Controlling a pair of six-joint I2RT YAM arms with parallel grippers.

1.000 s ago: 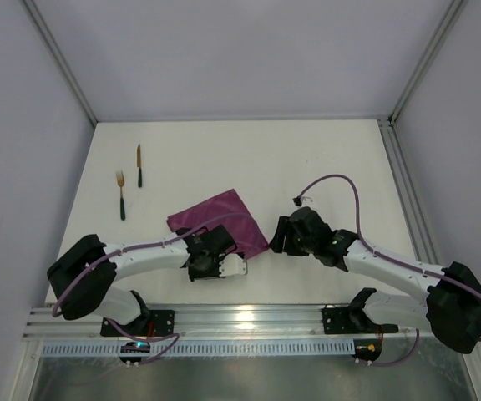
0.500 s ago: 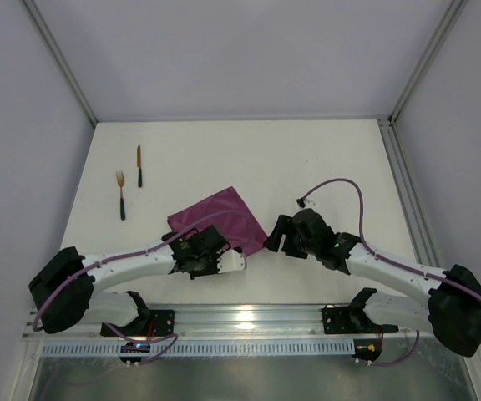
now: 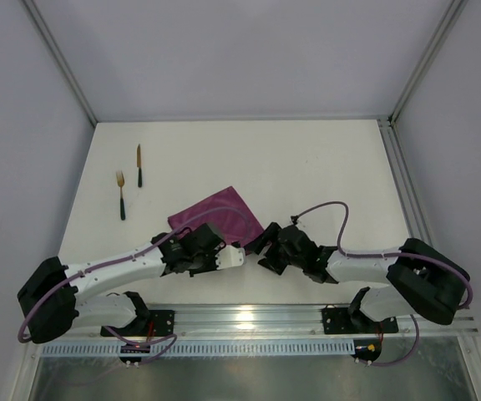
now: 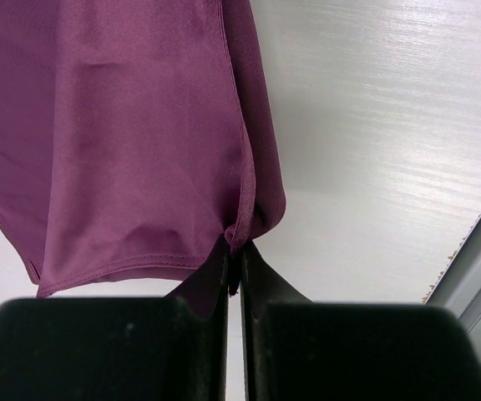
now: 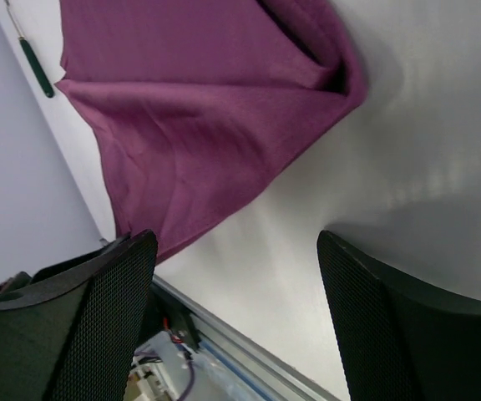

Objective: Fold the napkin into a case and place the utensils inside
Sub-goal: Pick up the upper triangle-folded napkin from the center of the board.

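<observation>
The magenta-purple napkin [image 3: 218, 219] lies folded on the white table, a little left of centre. My left gripper [image 3: 240, 249] is at its near left corner. In the left wrist view that gripper [image 4: 239, 256] is shut on a pinched fold of the napkin [image 4: 140, 142] edge. My right gripper [image 3: 262, 251] stands by the near right corner, open, with only bare table between its fingers [image 5: 234, 251]; the napkin [image 5: 207, 109] lies ahead of it. The gold fork [image 3: 121, 194] and gold knife [image 3: 139, 164] lie side by side at the far left, apart from both grippers.
A metal rail [image 3: 240, 317] runs along the table's near edge behind both arm bases. Grey walls close in the table on the left, back and right. A dark utensil handle [image 5: 37, 68] shows at the top left of the right wrist view.
My left gripper has shut on the napkin's near corner and risen slightly. The right arm has slid left toward that corner, its jaws opening wider.
</observation>
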